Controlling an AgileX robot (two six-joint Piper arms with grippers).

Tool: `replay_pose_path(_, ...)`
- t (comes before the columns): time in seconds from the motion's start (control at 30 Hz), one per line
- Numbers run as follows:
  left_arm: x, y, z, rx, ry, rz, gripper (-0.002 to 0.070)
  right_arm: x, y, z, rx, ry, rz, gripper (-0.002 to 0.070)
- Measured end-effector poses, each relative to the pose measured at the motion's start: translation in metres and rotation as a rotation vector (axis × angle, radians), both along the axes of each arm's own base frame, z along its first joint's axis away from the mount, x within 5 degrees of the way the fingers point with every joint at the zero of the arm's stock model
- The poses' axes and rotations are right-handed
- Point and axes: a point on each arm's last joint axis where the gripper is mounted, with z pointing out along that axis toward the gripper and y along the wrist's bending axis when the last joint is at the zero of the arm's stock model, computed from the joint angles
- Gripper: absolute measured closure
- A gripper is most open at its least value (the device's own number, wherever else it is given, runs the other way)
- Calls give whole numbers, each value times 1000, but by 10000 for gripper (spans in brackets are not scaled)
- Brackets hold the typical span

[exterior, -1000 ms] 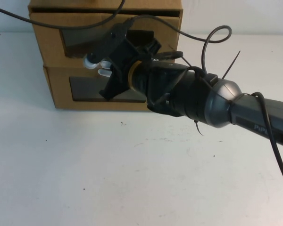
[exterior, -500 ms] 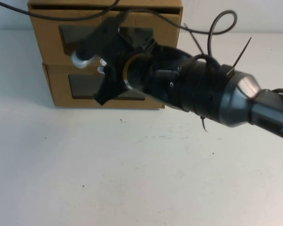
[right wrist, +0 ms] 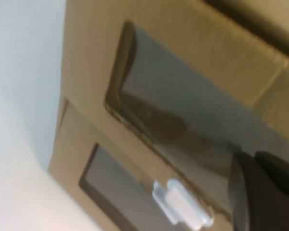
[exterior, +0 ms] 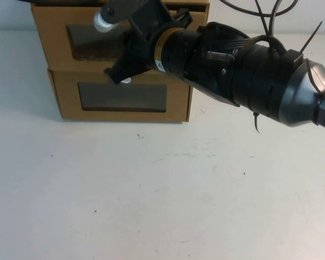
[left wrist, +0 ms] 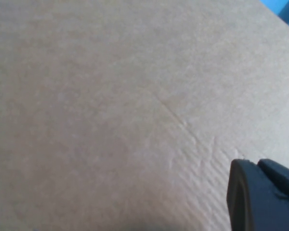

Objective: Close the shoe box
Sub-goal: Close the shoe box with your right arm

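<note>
Two cardboard boxes are stacked at the far edge of the white table [exterior: 151, 189]. The shoe box [exterior: 54, 27] is the upper one – its clear window [exterior: 92, 43] sits above a small white tab [right wrist: 183, 204]. The lower box [exterior: 176, 100] has its own window. The right gripper [exterior: 119, 32] hangs in front of the shoe box, the tab just below its jaws (whether they are parted or closed cannot be told). The left gripper [left wrist: 260, 197] sits close against plain cardboard – its jaws cannot be judged either.
</note>
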Motion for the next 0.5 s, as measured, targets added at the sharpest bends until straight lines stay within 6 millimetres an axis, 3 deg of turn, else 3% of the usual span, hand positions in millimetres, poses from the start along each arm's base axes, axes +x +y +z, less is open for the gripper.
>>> replay_pose_path(0.5, 7, 3, -9, -1, 20, 7, 680, 23, -22, 8, 144, -15, -25, 689)
